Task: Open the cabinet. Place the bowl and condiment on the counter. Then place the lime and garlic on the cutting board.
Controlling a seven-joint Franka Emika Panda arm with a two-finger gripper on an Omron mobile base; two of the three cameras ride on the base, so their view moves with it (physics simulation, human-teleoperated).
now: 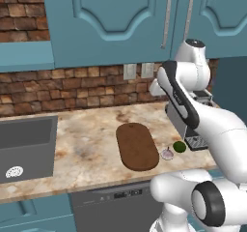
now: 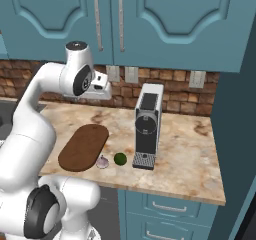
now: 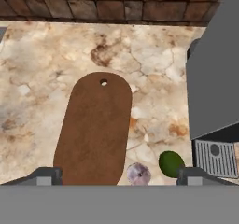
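Observation:
The teal cabinet (image 1: 116, 18) (image 2: 165, 19) hangs above the counter with both doors closed and its silver handles (image 2: 97, 14) side by side. On the marbled counter (image 1: 87, 139) (image 3: 37, 78) lies the dark brown cutting board (image 1: 137, 146) (image 2: 84, 146) (image 3: 95, 127). Just off the board's right end rest the garlic (image 1: 167, 154) (image 2: 102, 162) (image 3: 138, 174) and the lime (image 1: 179, 146) (image 2: 120, 158) (image 3: 171, 163). My gripper (image 3: 120, 175) hangs open high over the board, looking down, with nothing between its fingers. The bowl and condiment are out of view.
A dark coffee machine (image 2: 146, 124) (image 3: 214, 78) stands right of the lime, close to it. A grey sink (image 1: 24, 144) is set into the counter at the left. Behind runs a brick wall with outlets (image 2: 131, 74). A dishwasher front (image 1: 116, 202) sits below the counter edge.

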